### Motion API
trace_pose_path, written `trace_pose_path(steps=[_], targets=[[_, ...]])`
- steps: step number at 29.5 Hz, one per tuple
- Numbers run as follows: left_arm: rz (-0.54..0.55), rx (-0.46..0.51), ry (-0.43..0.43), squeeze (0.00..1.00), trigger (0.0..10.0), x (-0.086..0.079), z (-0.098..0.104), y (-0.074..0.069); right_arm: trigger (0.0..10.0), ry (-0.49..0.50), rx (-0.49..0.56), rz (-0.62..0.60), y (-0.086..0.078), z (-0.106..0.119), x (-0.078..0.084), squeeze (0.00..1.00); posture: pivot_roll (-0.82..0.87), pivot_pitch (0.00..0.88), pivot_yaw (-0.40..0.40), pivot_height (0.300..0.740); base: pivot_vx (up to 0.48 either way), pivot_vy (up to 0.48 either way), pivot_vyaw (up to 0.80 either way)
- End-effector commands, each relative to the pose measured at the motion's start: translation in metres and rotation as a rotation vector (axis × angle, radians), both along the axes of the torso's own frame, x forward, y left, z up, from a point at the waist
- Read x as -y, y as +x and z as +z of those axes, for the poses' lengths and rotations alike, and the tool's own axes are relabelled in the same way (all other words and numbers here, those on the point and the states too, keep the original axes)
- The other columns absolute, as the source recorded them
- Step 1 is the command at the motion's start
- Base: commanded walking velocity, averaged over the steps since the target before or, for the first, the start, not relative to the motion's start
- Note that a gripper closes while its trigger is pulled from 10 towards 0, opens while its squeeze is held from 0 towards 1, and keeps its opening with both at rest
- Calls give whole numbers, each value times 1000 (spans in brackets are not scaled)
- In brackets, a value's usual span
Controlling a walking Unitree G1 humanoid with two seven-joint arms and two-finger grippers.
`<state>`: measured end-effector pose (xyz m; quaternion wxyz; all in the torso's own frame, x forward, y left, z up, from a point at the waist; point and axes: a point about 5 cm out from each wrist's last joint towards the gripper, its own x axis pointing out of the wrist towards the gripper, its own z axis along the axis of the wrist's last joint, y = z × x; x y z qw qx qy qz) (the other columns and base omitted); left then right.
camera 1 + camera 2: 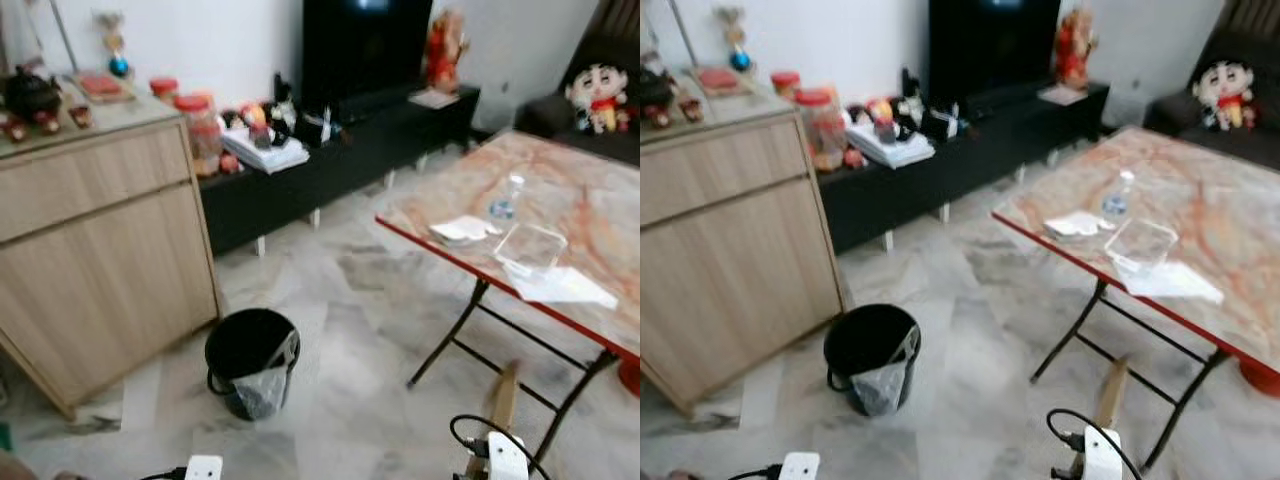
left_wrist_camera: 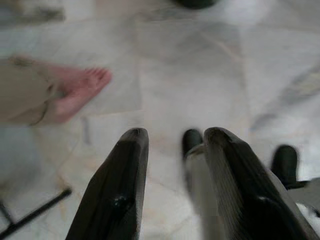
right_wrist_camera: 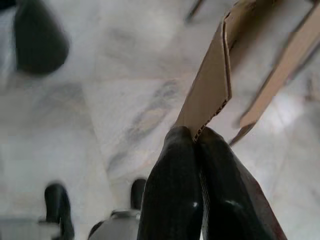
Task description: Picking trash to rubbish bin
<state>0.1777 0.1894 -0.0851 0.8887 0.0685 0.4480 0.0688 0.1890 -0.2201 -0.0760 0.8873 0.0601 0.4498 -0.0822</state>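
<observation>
Right gripper [image 3: 196, 137] jaws pinching cardboard strip [image 3: 212, 82] over marble floor [image 1: 350, 330]. Left gripper [image 2: 172, 137] jaws hanging spread. Black bin [image 1: 252, 362] standing beside cabinet [image 1: 590, 215].

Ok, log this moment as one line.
right pincer: shut on cardboard strip | left pincer: open, over floor | rubbish bin: ahead-left, not reached

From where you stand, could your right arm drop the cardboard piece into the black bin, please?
Probably not yet: the right gripper grips the cardboard piece low on the right, while the black bin stands ahead-left across bare floor.
</observation>
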Motion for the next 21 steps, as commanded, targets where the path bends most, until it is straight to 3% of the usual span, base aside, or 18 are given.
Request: trace_pose_path(steps=[1, 8, 21], targets=[[-3, -26, -1, 0, 10000, 2, -3, -6, 10000, -10, 13, 17, 5, 3, 0, 0, -29, 54, -76, 740, 300, 0, 800], [0, -25, -2, 0, 10000, 2, -3, -5, 10000, -1, 16, 8, 4, 2, 0, 0, -29, 56, -77, 740, 296, 0, 800], [0, -25, -2, 0, 10000, 2, -3, -6, 10000, -2, 25, 18, 5, 3, 0, 0, -29, 45, -75, 740, 294, 0, 72]])
